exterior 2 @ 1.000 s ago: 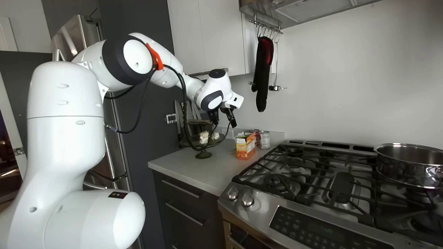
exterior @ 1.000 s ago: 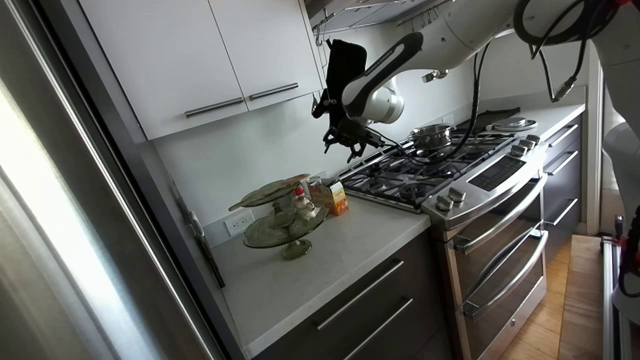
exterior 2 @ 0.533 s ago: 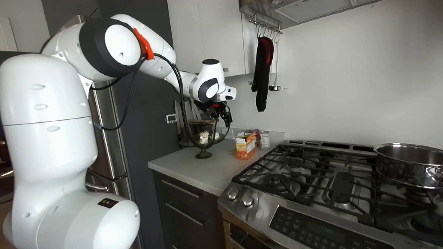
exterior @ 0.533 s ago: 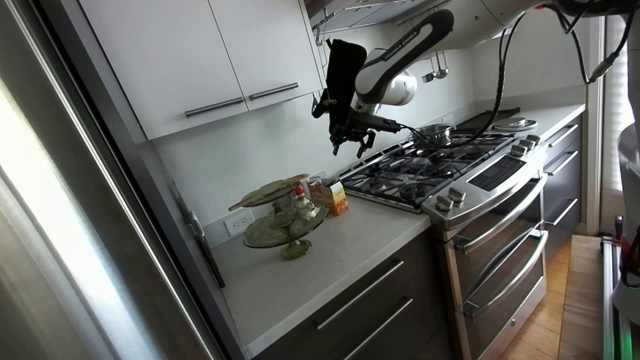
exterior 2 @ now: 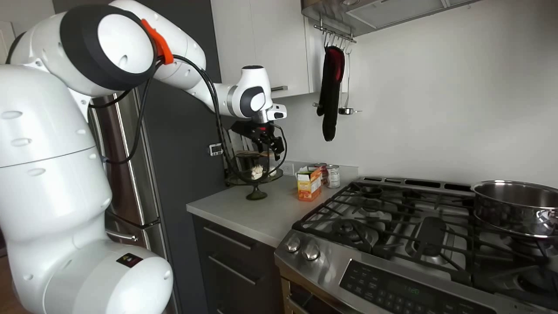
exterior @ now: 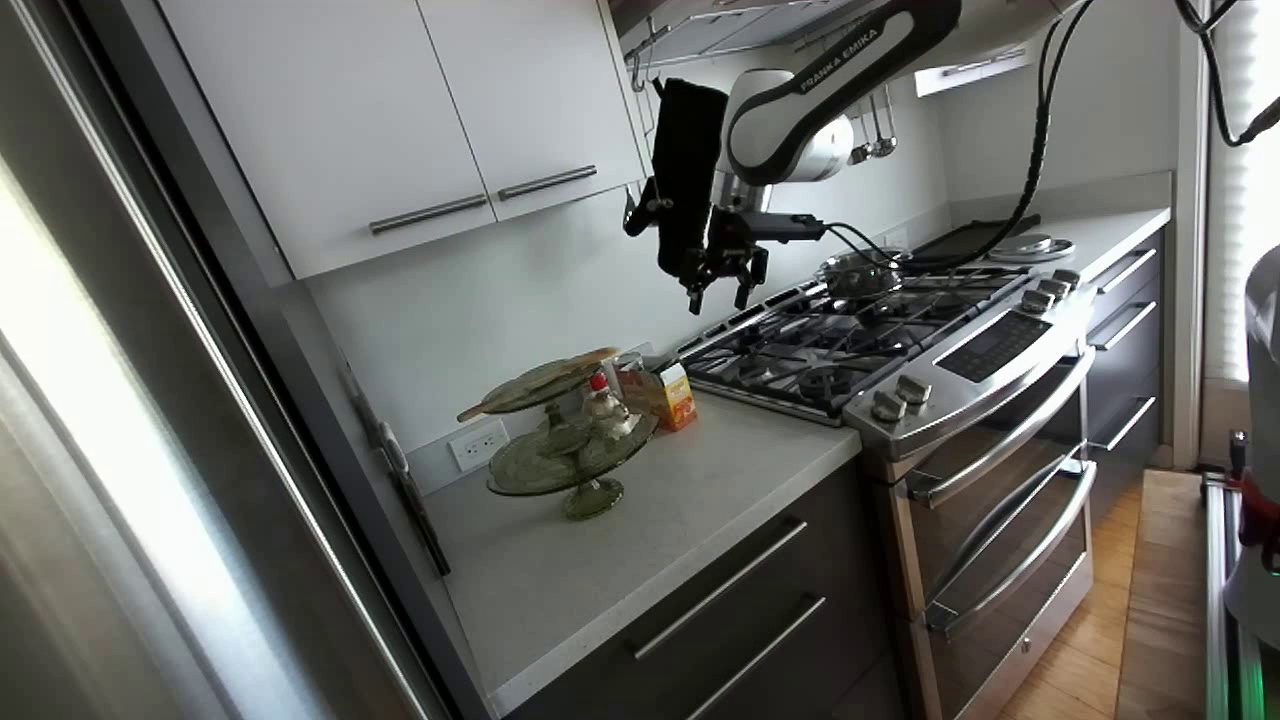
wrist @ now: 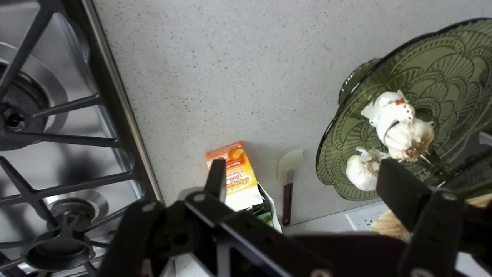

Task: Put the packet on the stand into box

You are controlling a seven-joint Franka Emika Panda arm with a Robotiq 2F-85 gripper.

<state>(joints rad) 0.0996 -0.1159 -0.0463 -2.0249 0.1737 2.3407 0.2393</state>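
The olive-green stand stands on the counter and also shows in an exterior view and the wrist view. Garlic bulbs and a white item with red spots sit on its plate. I cannot make out a packet on it; parts of the stand are hidden by a finger and the frame edge. The orange-yellow box stands open-topped beside it, green contents inside; it shows in both exterior views. My gripper is open and empty above the counter, pointing down.
A stove with a steel pot adjoins the counter. Cans stand behind the box. A spatula shows between box and stand. A dark mitt hangs near the cabinets.
The arm has swung and the gripper has turned to point more straight down. It moved right in one exterior view and left in the other. The stand and box have not moved.
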